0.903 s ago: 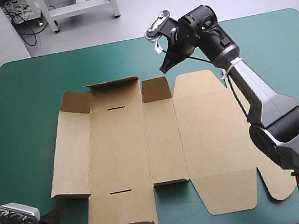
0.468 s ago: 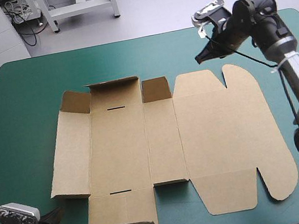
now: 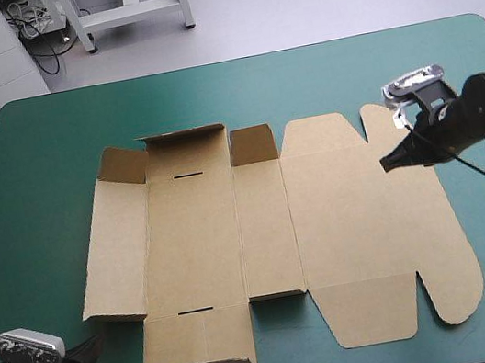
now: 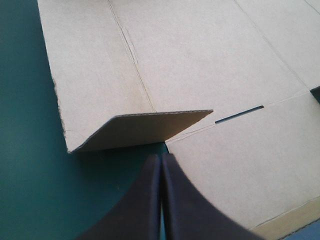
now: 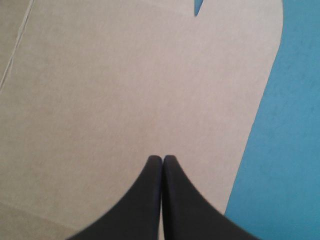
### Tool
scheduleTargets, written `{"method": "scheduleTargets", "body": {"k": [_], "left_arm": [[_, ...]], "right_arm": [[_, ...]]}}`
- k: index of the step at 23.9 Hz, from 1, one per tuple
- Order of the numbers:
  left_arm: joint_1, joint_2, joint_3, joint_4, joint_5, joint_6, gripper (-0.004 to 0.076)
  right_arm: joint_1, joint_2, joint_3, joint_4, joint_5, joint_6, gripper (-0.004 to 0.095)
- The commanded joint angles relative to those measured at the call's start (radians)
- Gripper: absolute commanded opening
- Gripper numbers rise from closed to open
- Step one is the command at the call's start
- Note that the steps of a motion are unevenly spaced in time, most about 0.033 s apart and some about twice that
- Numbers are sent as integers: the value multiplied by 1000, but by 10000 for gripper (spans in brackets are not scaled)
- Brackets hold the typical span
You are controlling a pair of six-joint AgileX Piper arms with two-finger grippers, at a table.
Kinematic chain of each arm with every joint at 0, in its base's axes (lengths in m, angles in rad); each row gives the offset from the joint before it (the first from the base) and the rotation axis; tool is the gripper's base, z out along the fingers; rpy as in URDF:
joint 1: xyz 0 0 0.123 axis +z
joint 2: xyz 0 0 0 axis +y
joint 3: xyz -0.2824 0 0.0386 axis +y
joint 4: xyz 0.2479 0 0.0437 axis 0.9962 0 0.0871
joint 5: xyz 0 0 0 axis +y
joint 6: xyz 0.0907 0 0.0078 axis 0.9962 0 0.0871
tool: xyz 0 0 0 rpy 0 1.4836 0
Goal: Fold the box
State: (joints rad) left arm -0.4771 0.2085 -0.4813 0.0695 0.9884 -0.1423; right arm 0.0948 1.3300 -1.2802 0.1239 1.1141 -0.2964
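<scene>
Right gripper [image 3: 388, 162] has swung over the right panel of the brown box [image 3: 196, 236], fingers [image 5: 145, 200] pressed together; left gripper [image 4: 161, 158] also shut, largely cut off.

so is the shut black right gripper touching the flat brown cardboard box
Cannot tell. The right gripper, shut, lies over the brown box in the right wrist and high views; neither shows contact or a gap.

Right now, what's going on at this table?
Two robot arms are folding a brown box, which lies mostly flat on the teal-green table with a few small flaps on its left half raised. The right gripper is shut and empty over the wide right panel. The left gripper, also shut and empty, points at a raised flap at the near left corner.
</scene>
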Motion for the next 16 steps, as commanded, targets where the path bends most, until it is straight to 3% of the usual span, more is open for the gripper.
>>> {"method": "scheduleTargets", "body": {"k": [1,11,16], "left_arm": [[-5,16,-29,0,-61,-11,-32],[-5,16,-72,-51,-22,-15,-32],[-5,62,-270,-81,78,-83,-32]], "right_arm": [[-11,-144,108,27,-57,-13,-22],[-11,-497,395,65,-72,3,-22],[-11,-658,488,60,-70,15,-22]]}}
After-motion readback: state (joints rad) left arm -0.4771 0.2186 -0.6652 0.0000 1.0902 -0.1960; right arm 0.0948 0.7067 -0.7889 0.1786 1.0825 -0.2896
